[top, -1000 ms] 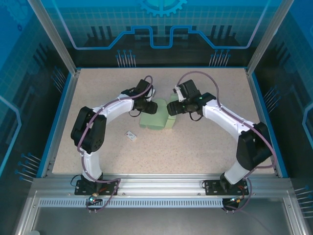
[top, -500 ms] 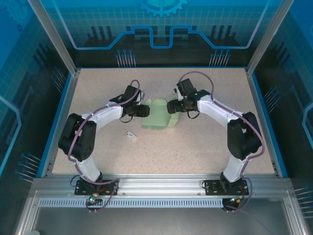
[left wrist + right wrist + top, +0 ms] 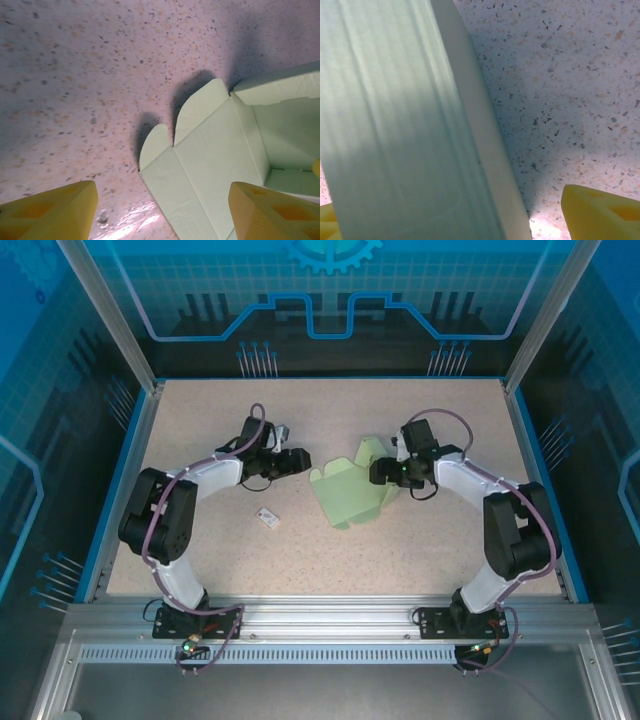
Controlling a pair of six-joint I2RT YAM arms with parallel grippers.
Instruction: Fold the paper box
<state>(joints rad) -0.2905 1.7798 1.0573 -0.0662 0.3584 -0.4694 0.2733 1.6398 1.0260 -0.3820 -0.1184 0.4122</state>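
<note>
1 speckled beige table [image 3: 430, 550] w/ raised blue rim; lots of bare room near, far & both sides. 2 black-and-white arms: left arm [image 3: 175, 510], right arm [image 3: 510, 530]. 1 pale mint-green cardboard paper box [image 3: 348, 495], part-folded, flaps up, mid-table, well clear of all edges. Left tool [image 3: 295, 461] just left of it, fingers spread, holding nothing. Right tool [image 3: 380, 473] at box's right flap, fingers apart, a panel between them, one finger clear of it. 1 small white tag [image 3: 267, 519] near-left of box, apart.
</note>
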